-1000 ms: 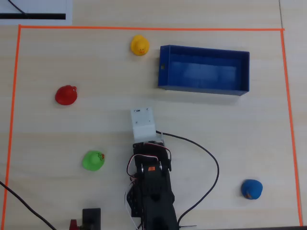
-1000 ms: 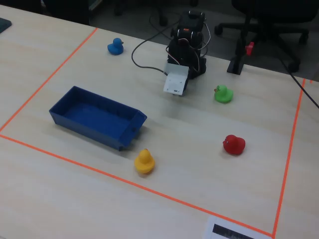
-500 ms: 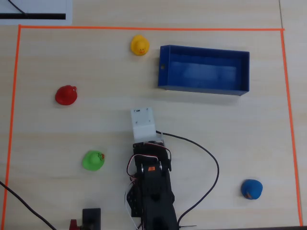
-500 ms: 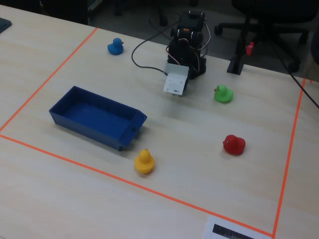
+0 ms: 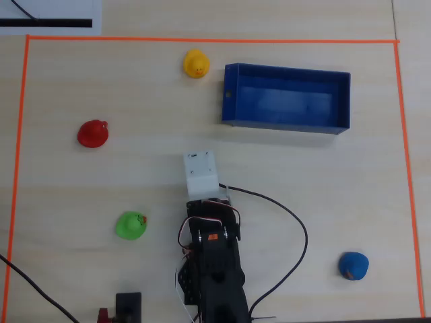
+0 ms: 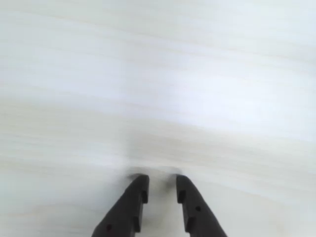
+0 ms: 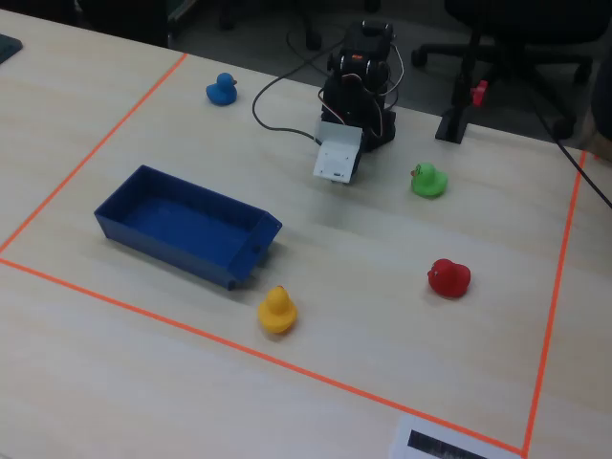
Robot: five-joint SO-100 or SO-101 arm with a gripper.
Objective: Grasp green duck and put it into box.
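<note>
The green duck (image 5: 130, 225) sits on the light wood table, left of the arm's base in the overhead view; it also shows in the fixed view (image 7: 429, 180). The blue box (image 5: 229, 94) stands empty at the upper right of the overhead view and on the left in the fixed view (image 7: 163, 244). The arm is folded, with its white wrist mount (image 5: 201, 173) over the table's middle. In the wrist view my gripper (image 6: 161, 182) points at bare table. A narrow gap shows between its dark fingers (image 6: 138, 197), with nothing in it. Neither the duck nor the box shows there.
A yellow duck (image 5: 196, 64) sits just left of the box. A red duck (image 5: 93, 133) is at the left and a blue duck (image 5: 353, 265) at the lower right. Orange tape (image 5: 202, 39) borders the area. A black cable (image 5: 304, 235) loops right of the arm.
</note>
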